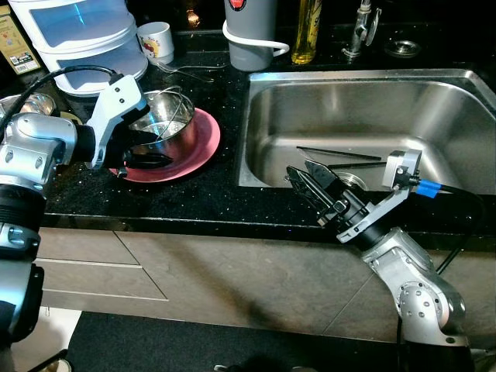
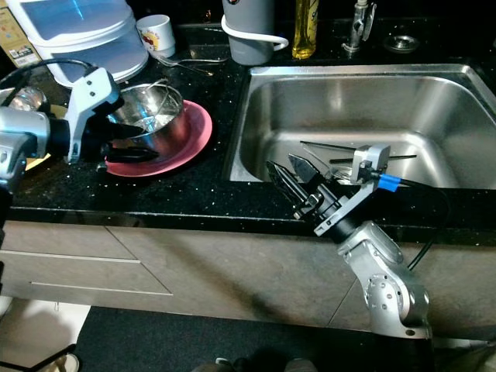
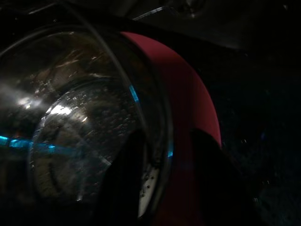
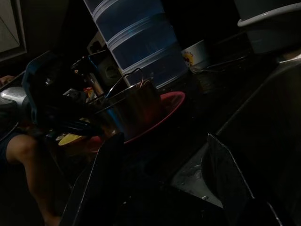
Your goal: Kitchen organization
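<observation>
Steel, thin-walled and hollow, the pot (image 1: 164,128) looks light but slick and rigid; its rim is the best hold, and the left pincer (image 1: 147,151) is open around it there, one finger inside, one outside. It sits on a pink plate (image 1: 203,143) on the black surface (image 1: 194,198), seemingly holding nothing. The right pincer (image 1: 306,177) hangs spread at the sink (image 1: 434,101) edge, where thin utensils (image 1: 337,155) lie.
</observation>
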Controlling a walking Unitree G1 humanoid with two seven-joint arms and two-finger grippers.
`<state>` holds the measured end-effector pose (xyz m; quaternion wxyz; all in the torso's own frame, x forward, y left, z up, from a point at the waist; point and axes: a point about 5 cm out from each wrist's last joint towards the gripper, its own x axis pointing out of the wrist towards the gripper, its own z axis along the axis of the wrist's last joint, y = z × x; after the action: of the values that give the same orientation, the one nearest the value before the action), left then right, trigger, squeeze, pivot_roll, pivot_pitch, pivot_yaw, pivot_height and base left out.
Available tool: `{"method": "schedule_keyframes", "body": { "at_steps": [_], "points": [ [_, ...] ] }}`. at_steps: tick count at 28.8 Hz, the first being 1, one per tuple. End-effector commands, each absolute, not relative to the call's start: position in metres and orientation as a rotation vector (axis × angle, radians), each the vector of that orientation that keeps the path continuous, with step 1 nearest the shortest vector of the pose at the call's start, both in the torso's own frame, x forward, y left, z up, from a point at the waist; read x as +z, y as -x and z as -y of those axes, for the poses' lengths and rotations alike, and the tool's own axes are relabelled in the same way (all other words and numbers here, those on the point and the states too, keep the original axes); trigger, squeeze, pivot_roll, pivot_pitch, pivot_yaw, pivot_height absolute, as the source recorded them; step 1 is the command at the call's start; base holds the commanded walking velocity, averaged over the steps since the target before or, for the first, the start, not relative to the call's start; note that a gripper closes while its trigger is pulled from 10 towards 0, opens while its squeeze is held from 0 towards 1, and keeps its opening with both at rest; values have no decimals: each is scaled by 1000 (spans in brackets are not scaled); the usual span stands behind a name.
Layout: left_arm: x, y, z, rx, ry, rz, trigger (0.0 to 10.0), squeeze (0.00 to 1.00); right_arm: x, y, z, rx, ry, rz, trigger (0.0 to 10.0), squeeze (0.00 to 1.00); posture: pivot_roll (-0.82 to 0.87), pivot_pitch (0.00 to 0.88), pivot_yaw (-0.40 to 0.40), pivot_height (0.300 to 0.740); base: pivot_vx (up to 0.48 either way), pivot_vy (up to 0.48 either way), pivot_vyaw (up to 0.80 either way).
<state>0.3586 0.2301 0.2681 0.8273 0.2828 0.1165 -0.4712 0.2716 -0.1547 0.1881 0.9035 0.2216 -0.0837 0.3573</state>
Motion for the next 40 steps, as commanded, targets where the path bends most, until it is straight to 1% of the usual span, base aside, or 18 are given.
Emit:
{"method": "schedule_keyframes", "body": {
  "at_steps": [1,4,7,8,9,13,14,21,29,30,32,33,37,40],
  "points": [
    [276,-356,-236,-992,-643,-267,0,0,187,-272,152,738,-458,173,10000,0,-90,99,38,740,0,0,0],
    [281,-357,-236,-990,-670,-258,0,0,187,-273,151,736,-461,172,10000,0,-86,96,37,740,0,0,0],
    [293,-359,-234,-962,-663,-172,0,0,186,-275,150,732,-464,171,10000,0,-82,91,37,740,0,0,0],
    [293,-359,-234,-962,-663,-172,0,0,186,-275,150,732,-464,171,10000,0,-82,91,37,740,0,0,0],
    [307,-359,-231,-930,-673,-97,0,0,186,-276,149,727,-469,173,10000,0,-83,86,39,740,0,0,0],
    [325,-356,-226,-912,-704,-14,0,0,186,-277,149,721,-477,173,10000,0,-83,82,38,740,0,0,0],
    [338,-354,-221,-908,-736,38,0,0,186,-278,149,715,-487,169,10000,0,-79,76,38,740,0,0,0],
    [347,-353,-216,-921,-757,70,0,0,185,-283,147,704,-498,143,10000,0,-72,63,41,740,0,0,0],
    [330,-358,-205,-992,-744,49,0,0,185,-286,149,689,-477,134,10000,0,-82,47,53,740,0,0,-780],
    [329,-359,-203,-994,-736,52,4039,0,186,-286,151,687,-474,138,10000,0,-83,44,54,740,0,0,-781],
    [329,-360,-201,-995,-728,56,4039,0,186,-286,152,685,-472,142,10000,0,-84,43,54,740,0,0,-781],
    [328,-361,-200,-995,-726,56,10000,0,187,-286,152,685,-470,146,10000,0,-87,40,57,740,0,0,-788],
    [326,-362,-199,-993,-725,54,10000,0,188,-286,153,685,-467,150,10000,0,-87,40,57,740,0,0,-783],
    [317,-370,-194,-975,-704,60,10000,0,191,-288,155,687,-458,161,10000,0,-85,38,62,740,0,0,-788]
  ]
}}
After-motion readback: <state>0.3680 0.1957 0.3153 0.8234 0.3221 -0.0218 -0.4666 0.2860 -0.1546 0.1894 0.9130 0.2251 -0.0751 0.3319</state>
